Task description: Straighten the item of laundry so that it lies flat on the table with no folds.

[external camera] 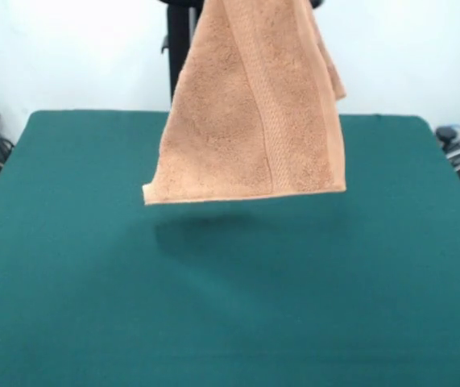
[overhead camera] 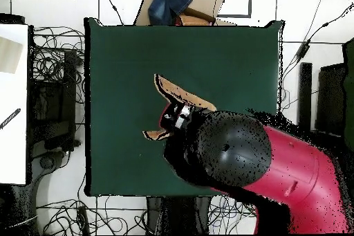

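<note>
Nearest, the green table (external camera: 230,306) carries only a shadow under the towel (external camera: 250,121), which hangs in the air clear of the felt, its hem level and band stripe running vertically. Above, the gripper (overhead camera: 181,115) pinches the towel's top.

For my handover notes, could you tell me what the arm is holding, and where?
The towel, held by its upper part, hanging clear above the table; the exact grip point is out of view.
</note>
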Motion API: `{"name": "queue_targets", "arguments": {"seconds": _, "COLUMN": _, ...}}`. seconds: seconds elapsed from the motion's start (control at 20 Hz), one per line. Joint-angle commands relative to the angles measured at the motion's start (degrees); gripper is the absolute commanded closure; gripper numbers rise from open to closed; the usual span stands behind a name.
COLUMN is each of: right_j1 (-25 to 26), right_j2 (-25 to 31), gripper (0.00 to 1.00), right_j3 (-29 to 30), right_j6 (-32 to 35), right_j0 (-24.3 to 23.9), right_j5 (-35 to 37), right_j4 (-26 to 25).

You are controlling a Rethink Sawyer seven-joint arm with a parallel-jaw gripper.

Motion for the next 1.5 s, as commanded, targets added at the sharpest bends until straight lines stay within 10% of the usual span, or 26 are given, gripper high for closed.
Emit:
{"name": "queue_targets", "arguments": {"seconds": 0.05, "right_j1": -1.08, "right_j2": 2.51, "gripper": 1.00, "right_j3": 9.39, "right_j6": -3.03, "right_j0": 1.28, "right_j5": 0.05, "right_j4": 0.62}}
{"name": "queue_targets", "arguments": {"seconds": 1.5, "right_j1": 4.18, "right_j2": 11.11, "gripper": 1.00, "right_j3": 12.40, "right_j6": -14.03, "right_j0": -11.36, "right_j5": -8.55, "right_j4": -0.74}}
